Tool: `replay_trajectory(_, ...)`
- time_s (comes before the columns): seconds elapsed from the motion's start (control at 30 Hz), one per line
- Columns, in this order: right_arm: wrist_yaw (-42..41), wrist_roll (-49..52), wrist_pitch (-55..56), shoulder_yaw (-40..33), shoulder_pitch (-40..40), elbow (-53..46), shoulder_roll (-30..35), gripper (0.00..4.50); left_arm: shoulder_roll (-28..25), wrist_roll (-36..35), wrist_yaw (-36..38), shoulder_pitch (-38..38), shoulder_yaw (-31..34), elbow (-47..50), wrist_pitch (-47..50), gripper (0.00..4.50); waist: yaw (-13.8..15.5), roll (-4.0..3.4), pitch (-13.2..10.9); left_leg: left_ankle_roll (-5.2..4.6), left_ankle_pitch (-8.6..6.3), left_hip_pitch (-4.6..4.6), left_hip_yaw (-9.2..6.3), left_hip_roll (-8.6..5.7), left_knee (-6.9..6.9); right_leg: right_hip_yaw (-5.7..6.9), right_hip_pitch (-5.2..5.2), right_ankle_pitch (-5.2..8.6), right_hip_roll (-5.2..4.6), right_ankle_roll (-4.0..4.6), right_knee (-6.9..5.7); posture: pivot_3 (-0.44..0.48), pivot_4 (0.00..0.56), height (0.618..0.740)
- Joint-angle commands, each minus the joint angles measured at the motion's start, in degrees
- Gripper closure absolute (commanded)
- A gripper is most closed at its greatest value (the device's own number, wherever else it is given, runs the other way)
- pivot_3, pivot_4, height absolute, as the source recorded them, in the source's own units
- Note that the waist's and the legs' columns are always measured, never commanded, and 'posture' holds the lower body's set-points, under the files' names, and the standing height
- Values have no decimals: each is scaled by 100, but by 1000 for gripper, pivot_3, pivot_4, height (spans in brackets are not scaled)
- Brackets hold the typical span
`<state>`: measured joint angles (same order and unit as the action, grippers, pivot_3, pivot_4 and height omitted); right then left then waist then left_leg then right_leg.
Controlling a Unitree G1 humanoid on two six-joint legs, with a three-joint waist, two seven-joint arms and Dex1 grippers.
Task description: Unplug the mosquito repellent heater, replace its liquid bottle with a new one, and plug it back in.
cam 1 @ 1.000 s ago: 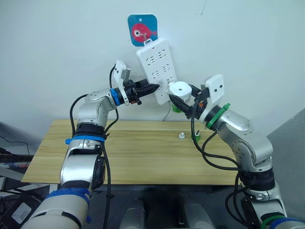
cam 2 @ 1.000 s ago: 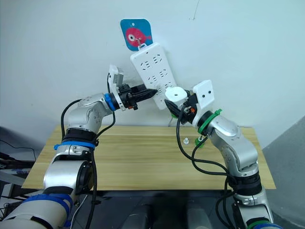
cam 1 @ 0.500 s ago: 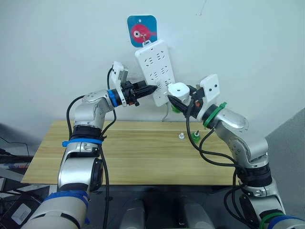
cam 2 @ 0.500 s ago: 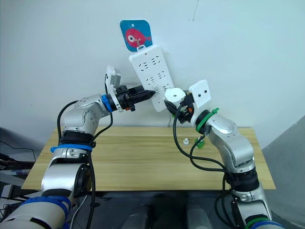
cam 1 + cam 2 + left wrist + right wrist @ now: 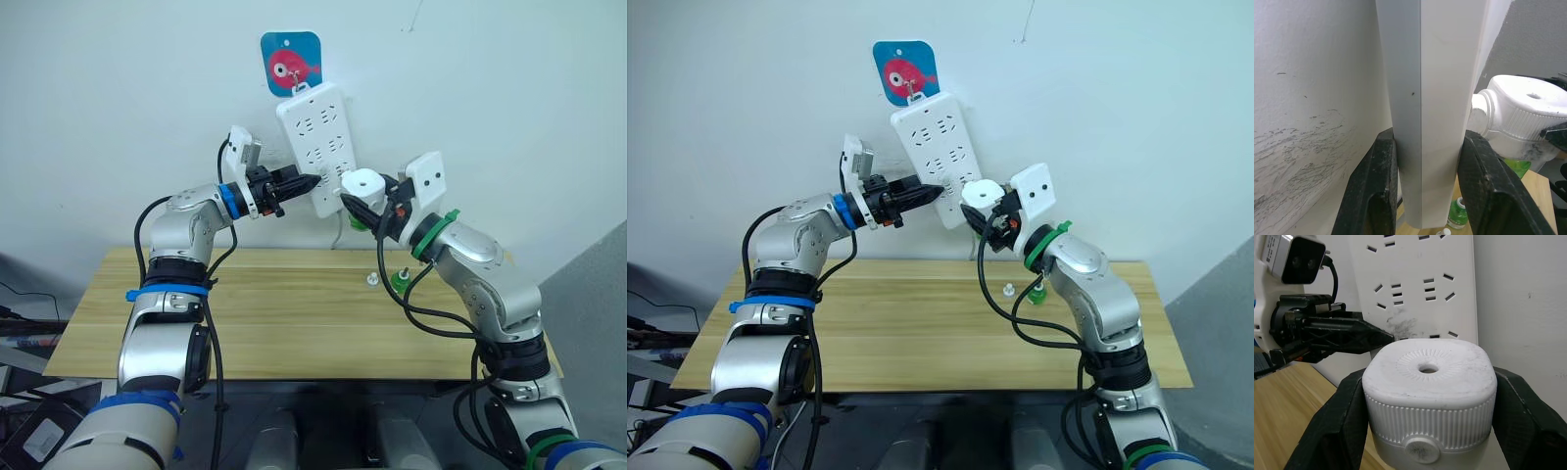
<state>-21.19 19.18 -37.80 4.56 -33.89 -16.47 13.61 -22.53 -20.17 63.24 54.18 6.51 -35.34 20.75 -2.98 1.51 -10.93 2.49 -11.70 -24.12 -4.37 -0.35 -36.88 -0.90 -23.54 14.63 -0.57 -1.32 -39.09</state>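
Both jaws grip: left the power strip, right the green-bottled mosquito repellent heater.

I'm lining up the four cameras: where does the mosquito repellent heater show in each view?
Left eye: the mosquito repellent heater sits centre, against the power strip's lower end.
Right eye: centre, same spot.
Left wrist: at the right edge.
Right wrist: low centre, held in the right claw.
Shared landmark: the power strip.

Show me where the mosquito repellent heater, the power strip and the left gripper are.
mosquito repellent heater [image 5: 1428, 382], right wrist view, on its ribbed white top.
power strip [image 5: 315, 132], left eye view, on its socket face.
left gripper [image 5: 306, 182], left eye view, at the fingertips clamping the strip's edge.
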Motion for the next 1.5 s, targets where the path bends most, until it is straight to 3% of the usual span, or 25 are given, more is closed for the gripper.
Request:
replay_trajectory(0.03,-26,53,202,-94,-298,-179,-73,1465,77,-157,227,61,-102,473,-94,3178,0,0,0,0,0,-1,-1,0,0,1,0,0,0,0,0,-68,104,740)
replay_trajectory(0.3,-78,-103,137,84,-399,-73,-19,1465,66,-175,215,-32,-114,641,-7,3178,-1,0,0,0,0,0,0,0,2,-1,-1,0,0,0,0,-58,108,740)
replay_trajectory(0.53,-260,-800,487,666,-700,529,175,1465,71,-190,230,-64,-154,724,30,3178,-20,-1,1,0,0,1,1,1,1,-1,-2,0,1,0,-3,-57,104,740)
replay_trajectory(0.8,103,-25,-65,-241,-1196,1275,-817,1465,78,-208,264,-96,-195,841,82,3178,-29,-1,2,1,1,2,1,4,-2,-3,-6,-1,1,1,-18,-48,101,740)
replay_trajectory(1.17,-81,-742,696,320,-1178,1609,-768,1465,67,-205,253,-84,-185,868,105,3178,-51,-1,2,7,5,12,22,4,-7,-22,-38,1,9,2,-82,-47,112,740)
replay_trajectory(1.3,-238,-635,482,250,-945,1223,-622,99,51,8,64,-74,-148,648,-278,3178,6,1,8,8,5,3,15,2,-7,-17,-43,1,4,2,-84,-49,114,740)
replay_trajectory(1.5,-431,-505,-134,286,-387,304,-143,43,70,146,-81,-60,-122,364,-627,3178,58,1,9,8,5,-50,6,-18,-7,-4,-62,0,-24,2,-41,-61,120,740)
